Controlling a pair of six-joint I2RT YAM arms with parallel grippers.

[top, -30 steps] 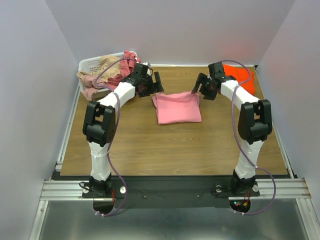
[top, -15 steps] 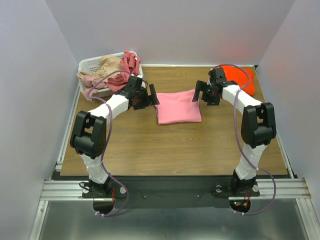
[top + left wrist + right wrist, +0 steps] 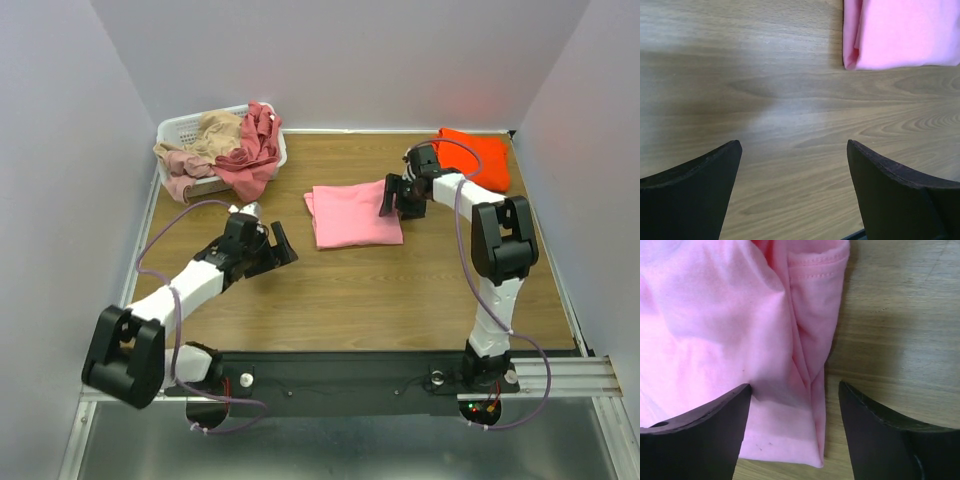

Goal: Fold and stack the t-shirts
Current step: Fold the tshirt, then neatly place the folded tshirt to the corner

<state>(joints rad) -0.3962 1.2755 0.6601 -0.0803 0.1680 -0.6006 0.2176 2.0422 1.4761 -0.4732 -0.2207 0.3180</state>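
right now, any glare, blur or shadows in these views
Top view: even light, sharp, though the orange shirt looks oversaturated. Left wrist: pale sheen on the table, a broad shadow above it. Right wrist: pink shirt crisp to its stitching, shadow on the table beside it.

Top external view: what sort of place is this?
Probably a lab test cell, not a home: plain walls box in a wood-topped table, aluminium rails run along its near edge, and a laundry basket holds tees.
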